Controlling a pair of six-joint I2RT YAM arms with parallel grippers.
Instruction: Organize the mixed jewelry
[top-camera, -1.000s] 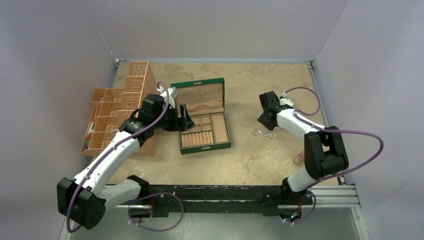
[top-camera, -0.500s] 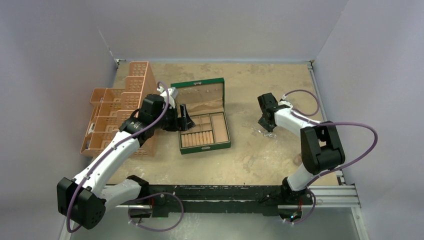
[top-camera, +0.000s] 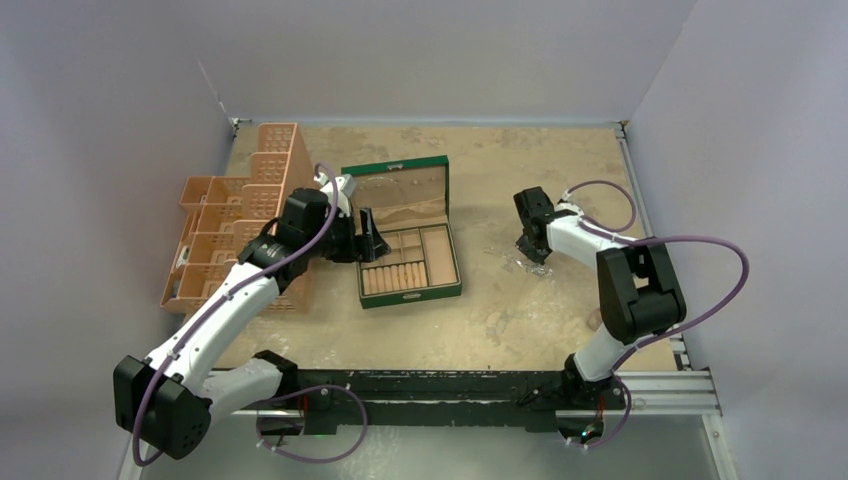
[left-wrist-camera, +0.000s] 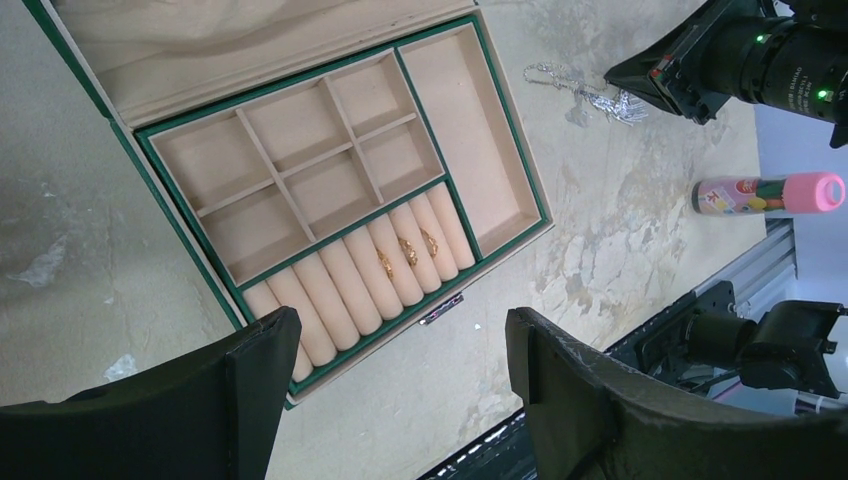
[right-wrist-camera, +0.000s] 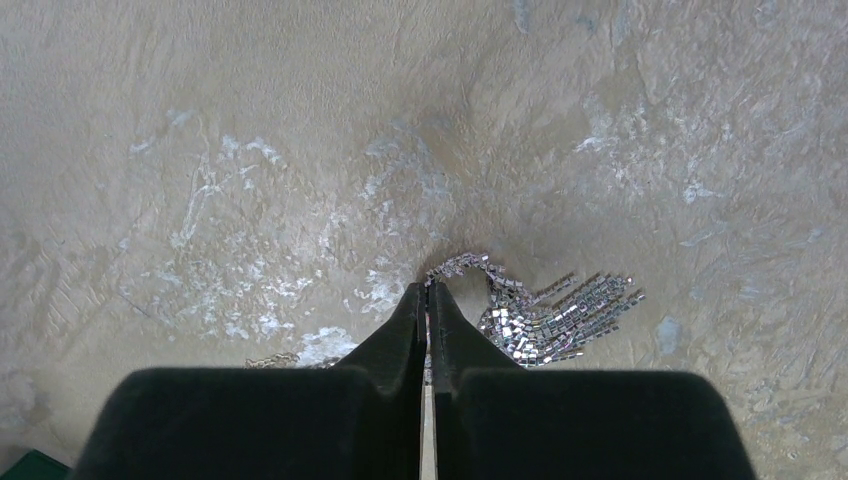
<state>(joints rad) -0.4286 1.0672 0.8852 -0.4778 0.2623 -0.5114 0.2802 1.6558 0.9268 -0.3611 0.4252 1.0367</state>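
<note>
Bench (top-camera: 500, 160) is tan and mottled, worn pale in patches, boxed in by plain grey walls (top-camera: 450, 60). Peach plastic tiered organiser rack (top-camera: 240, 205) sits at far left. Left arm (top-camera: 235, 295) reaches up across the rack's front. Right arm (top-camera: 640, 295) folds back toward bench centre-right. Open green hinged box with tan compartments (top-camera: 412, 295) sits mid-bench, lid propped up at the back. Inside: a grid of small cells, one long cell down the right side, a row of padded ring rolls along the front.

Left claw (left-wrist-camera: 400, 325) hovers over the box's left edge, jaws spread wide, nothing between them. Right claw (right-wrist-camera: 428, 292) is down at the bench, well right of the box, jaws pressed together to a hairline seam. A thin strand of the glittery silver chain (right-wrist-camera: 545, 315) runs straight into that seam at the tips, so the claw is pinching the chain. Chain's bulk, a bunch of square-link tassels, lies on the bench just beside the tips. Another thin stretch shows on the other side of the fingers.

Clear tube with pink cap (left-wrist-camera: 765, 192) stands upright toward the bench's near edge, apart from the chain. Three tiny gold rings (left-wrist-camera: 408, 250) sit tucked in the ring rolls, toward the row's right end.
</note>
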